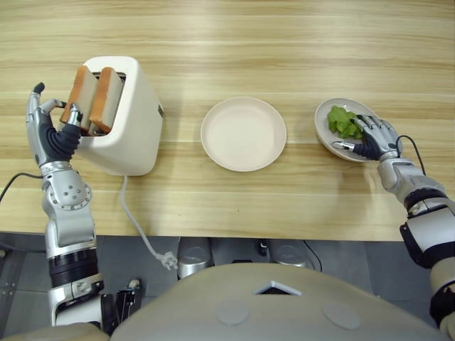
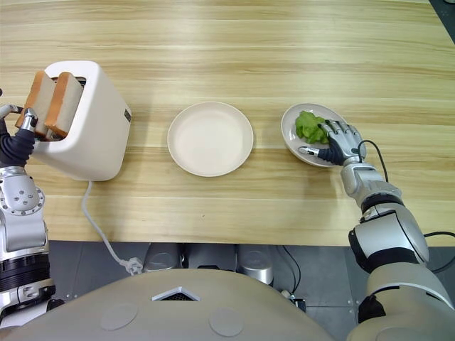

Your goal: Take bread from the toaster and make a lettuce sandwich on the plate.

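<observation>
Left eye view: left robot hand [image 1: 53,133] grips the left bread slice [image 1: 79,91] in the toaster [image 1: 134,121]; right robot hand [image 1: 375,138] touches the lettuce [image 1: 342,122], its grasp impossible to tell.

The bench [image 1: 284,42] is pale wood, laid in long boards whose grain runs from left to right. It spans the view from side to side and reaches the top edge. Its surface has a faint sheen under even light from above, and shadows on it are soft and short. Its near edge is straight, and below it lies a dark grey floor [image 1: 341,250]. At the far right corner the wood ends in a dark strip [image 2: 448,7].
</observation>
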{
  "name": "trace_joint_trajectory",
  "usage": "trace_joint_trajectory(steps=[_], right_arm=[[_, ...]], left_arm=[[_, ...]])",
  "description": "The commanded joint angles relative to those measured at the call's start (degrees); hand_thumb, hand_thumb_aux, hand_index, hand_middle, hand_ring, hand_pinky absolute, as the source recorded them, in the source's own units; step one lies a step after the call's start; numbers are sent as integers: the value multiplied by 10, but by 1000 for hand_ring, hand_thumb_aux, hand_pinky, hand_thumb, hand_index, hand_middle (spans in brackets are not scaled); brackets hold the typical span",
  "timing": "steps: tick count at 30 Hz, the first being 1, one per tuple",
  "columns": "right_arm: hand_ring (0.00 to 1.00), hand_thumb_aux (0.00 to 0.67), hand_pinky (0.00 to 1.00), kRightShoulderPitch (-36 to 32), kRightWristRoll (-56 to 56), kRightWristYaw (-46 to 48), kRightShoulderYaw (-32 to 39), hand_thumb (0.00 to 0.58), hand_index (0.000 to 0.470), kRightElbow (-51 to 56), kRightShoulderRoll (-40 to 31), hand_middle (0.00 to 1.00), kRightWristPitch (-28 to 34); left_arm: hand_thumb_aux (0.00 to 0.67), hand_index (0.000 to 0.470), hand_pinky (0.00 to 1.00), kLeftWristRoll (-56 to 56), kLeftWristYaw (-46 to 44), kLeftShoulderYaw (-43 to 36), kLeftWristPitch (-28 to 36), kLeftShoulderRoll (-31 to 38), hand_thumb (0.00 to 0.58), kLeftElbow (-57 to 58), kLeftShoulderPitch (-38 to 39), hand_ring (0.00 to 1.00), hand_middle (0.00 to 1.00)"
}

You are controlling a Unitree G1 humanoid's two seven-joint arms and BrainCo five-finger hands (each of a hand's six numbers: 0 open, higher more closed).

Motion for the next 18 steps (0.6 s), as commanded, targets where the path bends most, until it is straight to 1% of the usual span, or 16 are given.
trace_joint_trajectory(steps=[1,2,4,5,6,7,9,10,11,12,18], right_arm=[[0,0,0,0,6,4,4,0,0,-3,4,0,-4],[0,0,0,0,6,4,3,0,0,-3,4,0,-4],[0,0,0,0,7,2,3,0,0,-3,4,0,-6],[0,0,0,0,8,2,2,0,0,-4,4,0,-6],[0,0,0,0,8,2,2,0,0,-4,4,0,-7],[0,0,0,-1,8,2,2,0,0,-4,4,0,-7],[0,0,0,-2,9,3,2,0,0,-3,5,0,-7],[0,0,0,-1,9,3,2,0,0,-3,5,0,-6],[0,0,0,-1,9,3,2,0,0,-3,6,0,-6],[0,0,0,-1,9,3,1,0,0,-2,6,0,-6],[0,0,0,0,12,3,0,0,0,-2,9,0,-9]], left_arm=[[628,431,0,19,-34,-45,14,9,578,27,16,0,0],[615,422,0,25,-36,-51,17,13,576,27,18,0,0],[617,424,0,35,-38,-59,25,21,576,26,22,0,0],[646,444,0,42,-37,-61,29,24,579,23,23,0,0],[646,444,0,47,-36,-61,31,26,579,20,25,0,0],[670,460,0,51,-34,-61,33,27,580,16,26,0,0],[670,460,0,61,-31,-62,40,32,580,4,29,0,0],[670,460,129,65,-30,-61,43,33,580,-1,30,129,129],[670,460,678,70,-28,-61,47,35,580,-6,31,678,678],[670,460,1000,74,-26,-61,49,37,580,-11,33,1000,1000],[670,460,1000,86,-21,-58,60,39,580,-25,34,1000,1000]])
